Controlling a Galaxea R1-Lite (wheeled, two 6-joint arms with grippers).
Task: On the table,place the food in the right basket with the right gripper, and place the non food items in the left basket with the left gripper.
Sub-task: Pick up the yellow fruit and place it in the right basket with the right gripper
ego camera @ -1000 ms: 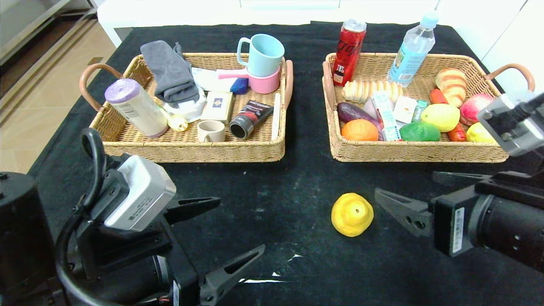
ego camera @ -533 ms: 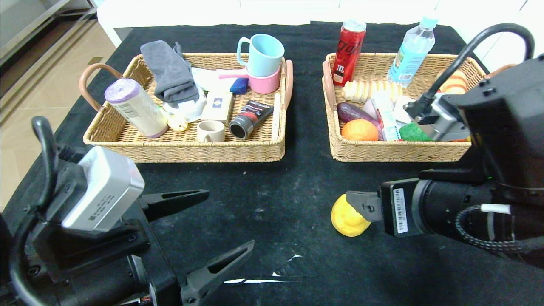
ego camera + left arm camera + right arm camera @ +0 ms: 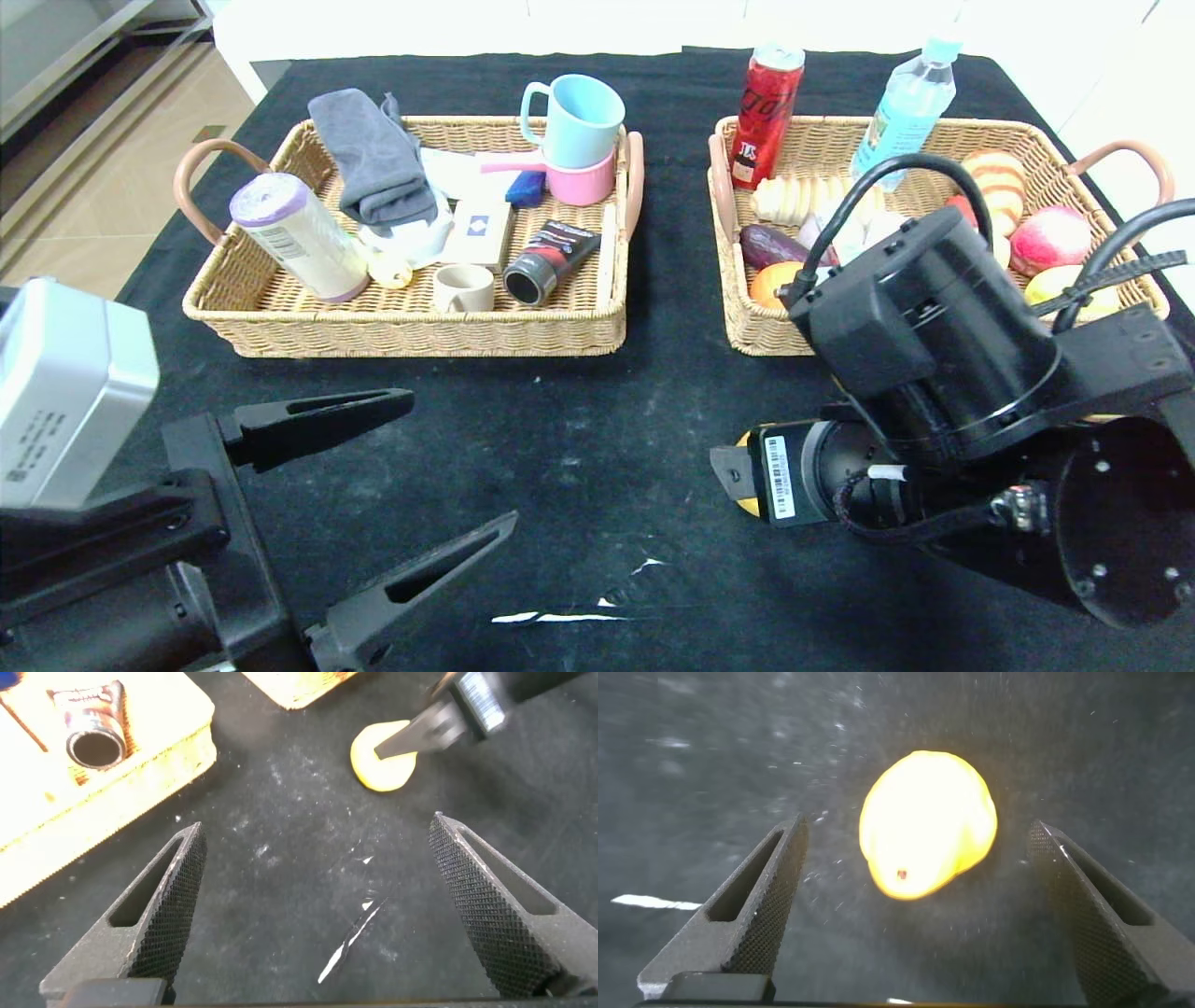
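Yellow and bumpy, the fruit [image 3: 926, 826] lies on the black-clothed table [image 3: 597, 439], straight ahead of the right gripper [image 3: 920, 905], whose spread fingers straddle it without touching. The left gripper [image 3: 373, 485], also spread wide and empty, hangs well off to the fruit's left. Beyond the fruit, near it, the right basket [image 3: 747, 331] sits crowded with food.
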